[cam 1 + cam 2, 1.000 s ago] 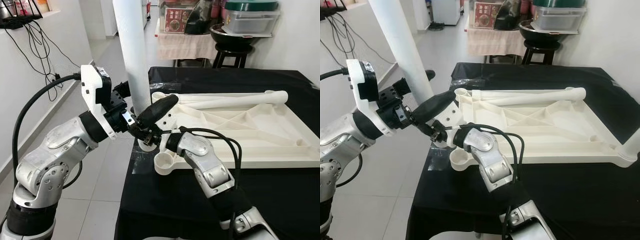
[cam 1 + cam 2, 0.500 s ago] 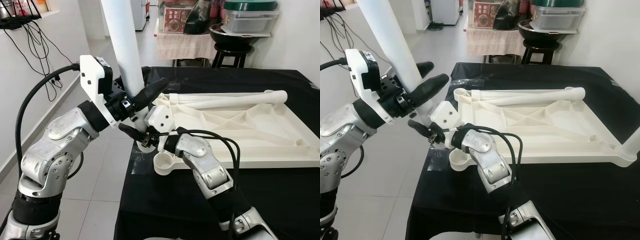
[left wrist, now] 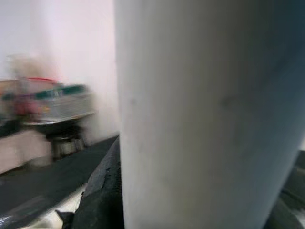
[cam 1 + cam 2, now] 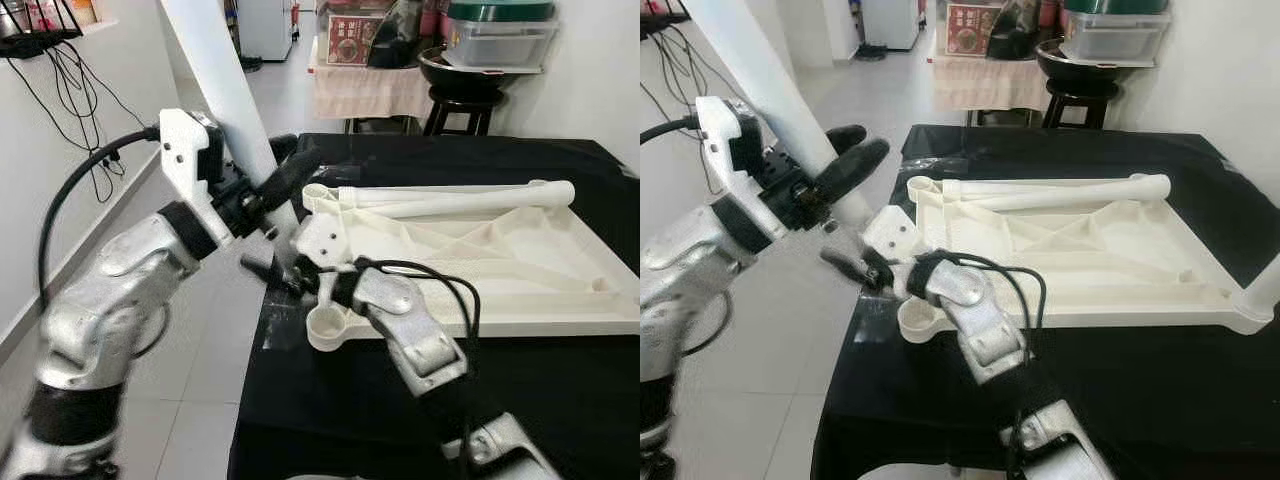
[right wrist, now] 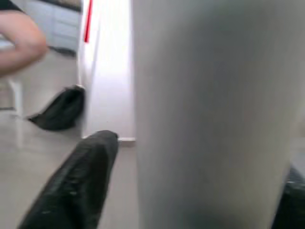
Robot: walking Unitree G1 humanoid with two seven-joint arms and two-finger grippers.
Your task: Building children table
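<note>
A long white table leg (image 4: 215,80) leans up and to the left, off the table's left corner. My left gripper (image 4: 290,158) is shut on its lower part, and in the left wrist view the leg (image 3: 200,114) sits between the fingers. My right gripper (image 4: 268,270) is open just below, its fingers (image 5: 71,186) straddling the leg's bottom end with a gap. The white tabletop (image 4: 520,270) lies upside down on the black cloth. An empty corner socket (image 4: 328,325) is beside my right wrist. A second leg (image 4: 460,200) lies along the far edge.
Another white leg (image 4: 1265,285) stands at the tabletop's right corner. Behind the table are a stool with a black bowl and plastic boxes (image 4: 480,60) and a cloth-covered stand (image 4: 365,90). Tiled floor (image 4: 200,400) lies left. A person's limb (image 5: 21,43) and a black bag (image 5: 57,109) are beyond.
The leg went from upright to leaning left, and its bottom end stayed low near the corner socket. My left arm stayed almost in place. My right gripper stayed at the leg's base.
</note>
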